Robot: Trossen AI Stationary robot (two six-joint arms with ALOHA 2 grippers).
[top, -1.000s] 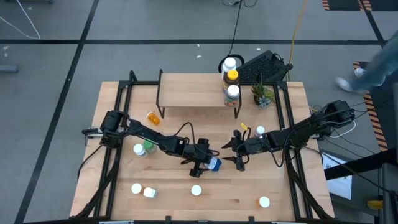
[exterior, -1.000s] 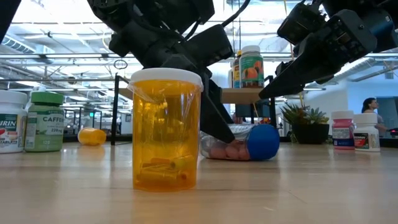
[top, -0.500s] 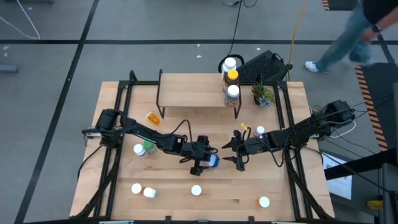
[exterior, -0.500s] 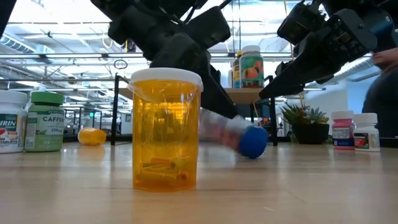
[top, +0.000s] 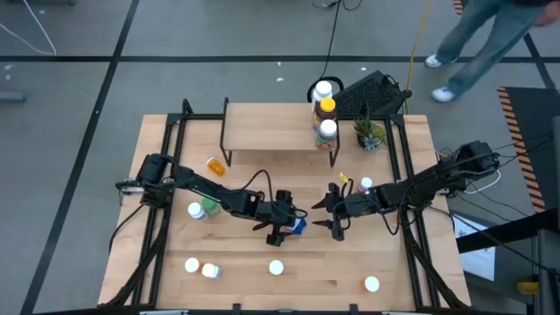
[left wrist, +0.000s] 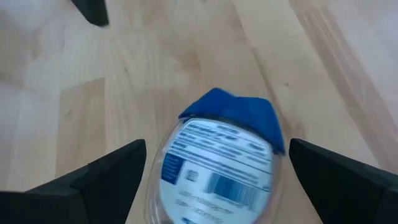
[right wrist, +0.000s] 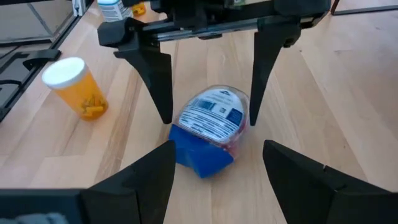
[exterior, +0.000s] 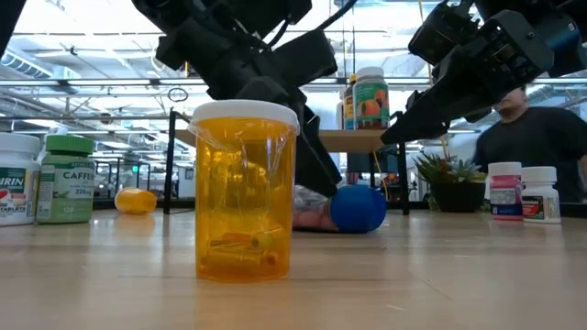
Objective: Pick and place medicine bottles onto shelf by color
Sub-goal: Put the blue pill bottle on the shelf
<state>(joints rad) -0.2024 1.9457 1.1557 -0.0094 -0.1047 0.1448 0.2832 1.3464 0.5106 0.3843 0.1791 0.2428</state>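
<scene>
A clear medicine bottle with a blue cap (right wrist: 211, 121) lies on its side at the table's middle (top: 297, 226); its cap (exterior: 358, 209) points toward the table's right. My left gripper (top: 291, 224) is open and points down, one finger on each side of the bottle (left wrist: 217, 171). My right gripper (right wrist: 217, 186) is open and hangs above the table just right of the bottle (top: 337, 217). The shelf (top: 262, 127) stands at the far edge with three bottles (top: 325, 112) at its right end. My left gripper comes at the lying bottle from above, its fingers astride the label-covered body. One finger (right wrist: 256, 93) lies against the bottle's side (right wrist: 247, 115). I cannot tell whether the other finger (right wrist: 158, 87) touches it. The bottle rests on the table.
An orange bottle (exterior: 243, 188) stands near the front edge (top: 276, 267). More bottles stand at the front left (top: 201, 268), the left (top: 201, 208), the front right (top: 372, 283) and the right (top: 365, 185). An orange one lies beside the shelf (top: 215, 164). A potted plant (top: 367, 131) is at the back right. A person (exterior: 537, 137) is behind the table.
The blue-capped bottle has shifted a little toward the table's left between my left gripper's fingers. Its cap end rose briefly, moved toward the table's left, and is down on the table again. My right gripper has kept still.
</scene>
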